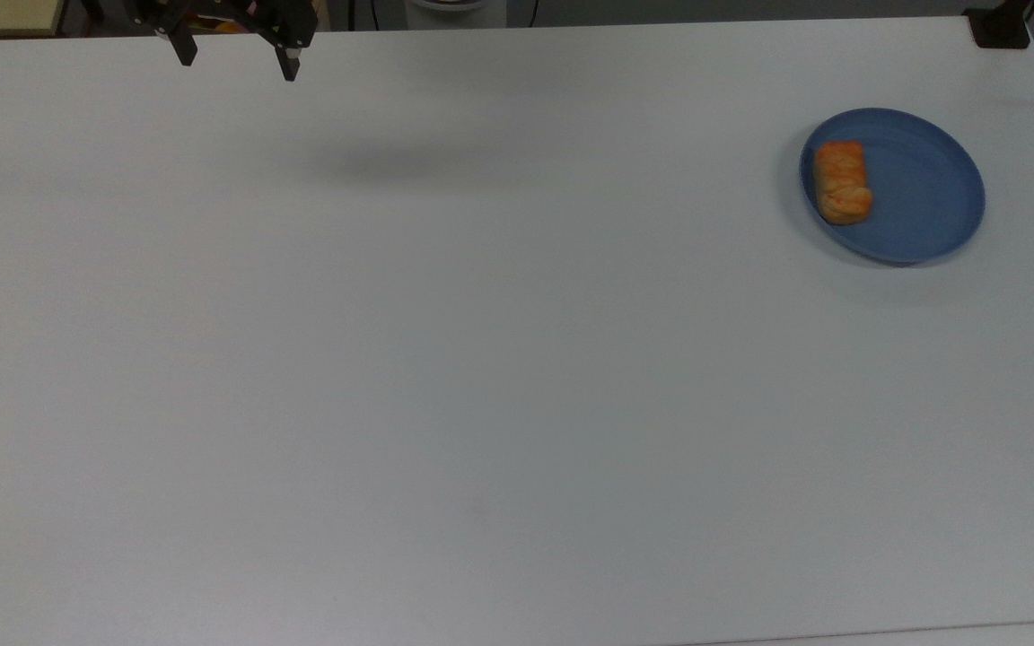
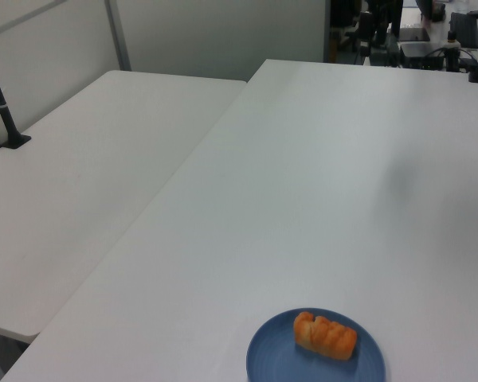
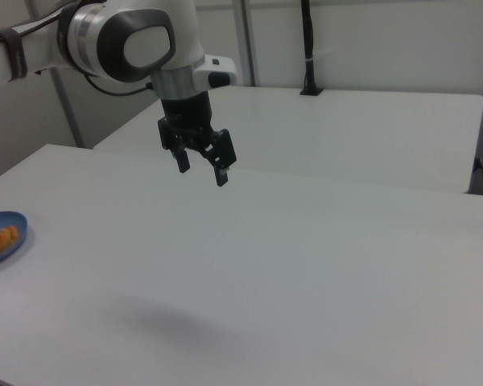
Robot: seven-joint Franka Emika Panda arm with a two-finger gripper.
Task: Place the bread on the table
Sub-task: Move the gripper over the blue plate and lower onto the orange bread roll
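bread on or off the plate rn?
On. The bread lies inside the blue plate near its rim at the top view's left, no part on the table.

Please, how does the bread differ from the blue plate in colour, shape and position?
Colour: the bread is golden-orange, the blue plate is plain blue. Shape: the bread is an oblong, lumpy bun, the plate is round, smooth and shallow, and much wider than the bread. Position: the bread lies on the plate, toward the top view's left rim, while the plate rests directly on the table. Both are far from the open hand, which hangs above the table.
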